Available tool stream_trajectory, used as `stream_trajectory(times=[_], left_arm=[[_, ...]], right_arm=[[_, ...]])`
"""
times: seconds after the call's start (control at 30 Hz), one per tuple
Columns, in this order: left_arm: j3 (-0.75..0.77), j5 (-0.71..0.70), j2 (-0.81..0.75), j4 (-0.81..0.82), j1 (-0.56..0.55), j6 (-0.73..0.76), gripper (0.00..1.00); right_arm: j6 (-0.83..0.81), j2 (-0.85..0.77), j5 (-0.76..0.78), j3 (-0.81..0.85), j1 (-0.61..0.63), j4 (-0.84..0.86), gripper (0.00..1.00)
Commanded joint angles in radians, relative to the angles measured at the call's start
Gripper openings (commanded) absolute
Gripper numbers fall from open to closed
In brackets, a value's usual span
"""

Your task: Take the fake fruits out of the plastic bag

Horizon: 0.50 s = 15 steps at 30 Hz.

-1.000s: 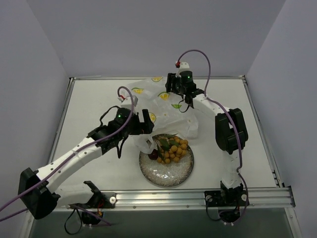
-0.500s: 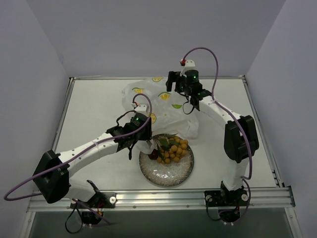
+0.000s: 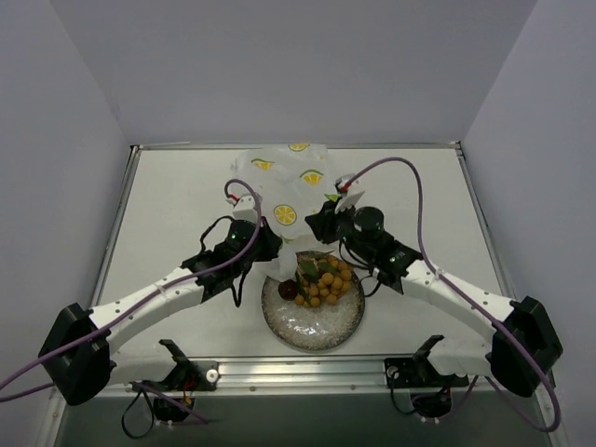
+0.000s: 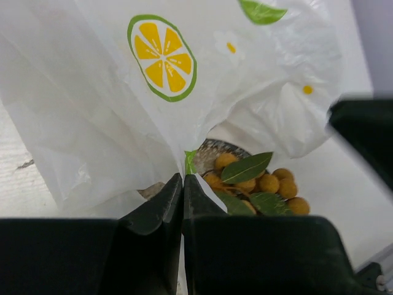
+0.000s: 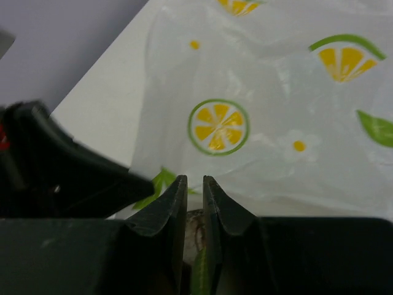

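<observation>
The plastic bag [image 3: 279, 182], white with lemon-slice prints, stands bunched up behind the plate. Its near edge is pinched by one gripper. My left gripper [image 3: 270, 248] is shut on that edge just left of the plate; in the left wrist view the jaws [image 4: 183, 179] meet on a fold of the bag [image 4: 116, 98]. My right gripper [image 3: 318, 227] stands empty a little to the right, and its jaws [image 5: 194, 179] stand a narrow slit apart with nothing between them. The berry bunch with green leaves [image 3: 328, 278] and a maroon ball [image 3: 288, 290] lie on the plate. Other fake fruits are hidden.
The round speckled glass plate [image 3: 312, 326] sits at the table's near middle, under the bag's mouth. The two grippers stand close together above its far rim. White table [image 3: 168, 196] with a raised metal rim [image 3: 372, 371] along the front.
The right arm swung from the bag's far side down to its near edge. The left gripper stayed at that edge. The left jaws closed on the bag, which now stands higher and narrower.
</observation>
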Motion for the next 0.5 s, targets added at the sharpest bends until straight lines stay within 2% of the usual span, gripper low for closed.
stream_trajectory(times=[0.0,0.3,0.47], left_arm=[[-0.01,0.046,-0.065,0.174,0.041,-0.076,0.03],[-0.025,0.281,-0.103,0.233,0.202,-0.099,0.02],[0.002,0.378,-0.093,0.24,0.264,-0.105,0.02]], right_arm=[[0.015,-0.08,0.051,-0.089,0.107,0.111,0.13],[0.006,0.004,0.147,-0.123,0.184,0.131,0.12],[0.005,0.122,0.183,-0.094,0.19,0.163,0.12]])
